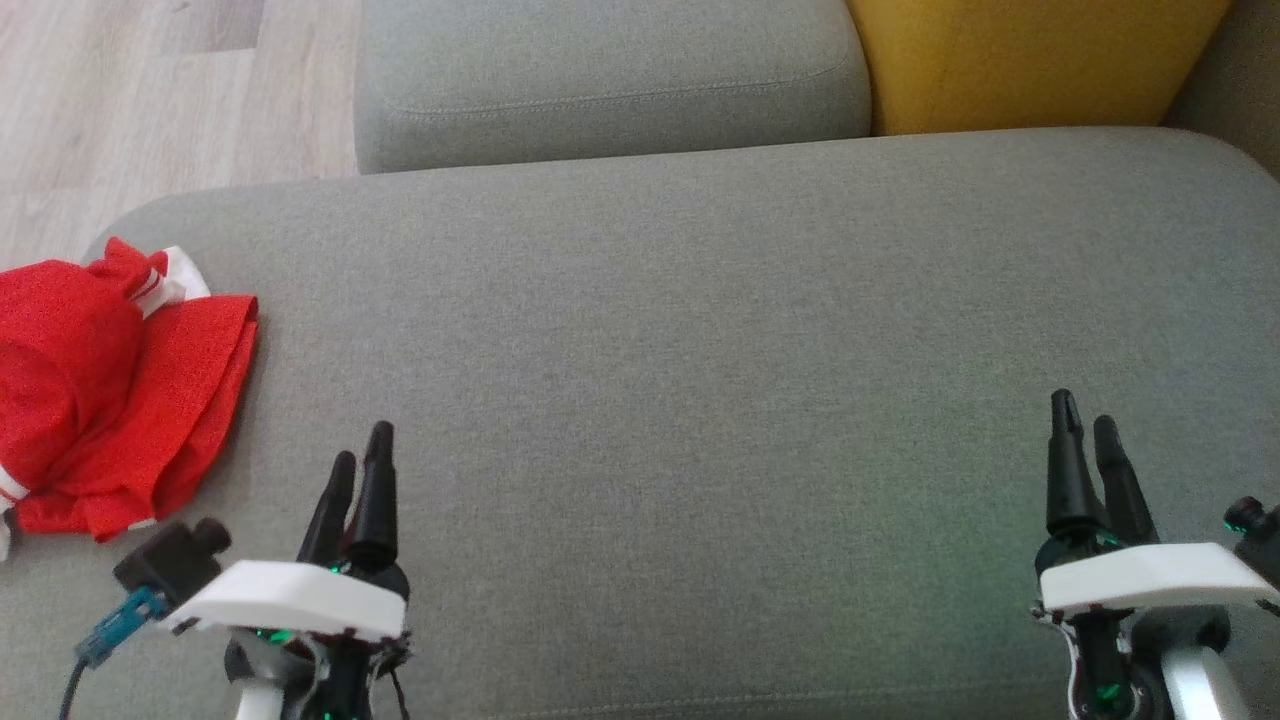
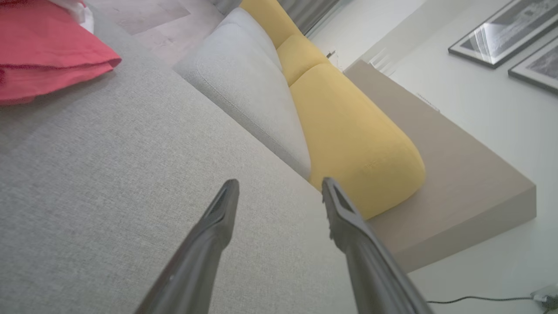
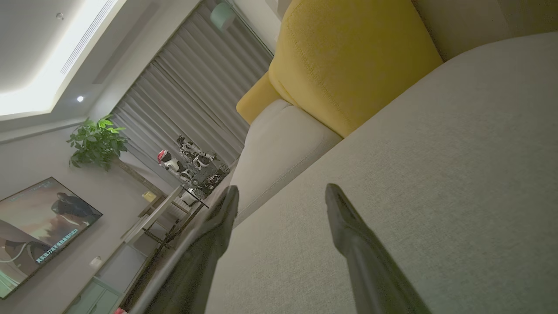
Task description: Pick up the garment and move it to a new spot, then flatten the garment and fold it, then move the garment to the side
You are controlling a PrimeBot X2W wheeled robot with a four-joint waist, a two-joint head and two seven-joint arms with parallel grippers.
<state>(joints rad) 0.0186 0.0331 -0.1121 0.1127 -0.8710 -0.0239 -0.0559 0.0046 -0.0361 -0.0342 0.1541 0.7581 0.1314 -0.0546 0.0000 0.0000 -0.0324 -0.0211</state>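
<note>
red garment (image 1: 110, 390) lies in loose layers at the left edge of the grey sofa seat (image 1: 700, 350). left gripper (image 1: 362, 443) and right gripper (image 1: 1084, 410) are spread and empty. fold and set-aside do not look done yet; the pile is lumpy.

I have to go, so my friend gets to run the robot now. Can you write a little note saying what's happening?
Left gripper: open, empty, over the grey sofa seat.
Right gripper: open, empty, over the same seat.
Red garment: a layered heap at the seat's left end; neither gripper touches it.
Done: cannot tell; the heap looks loosely folded at best.
Left: probably pick it up, move it, flatten, fold, set aside.
</note>
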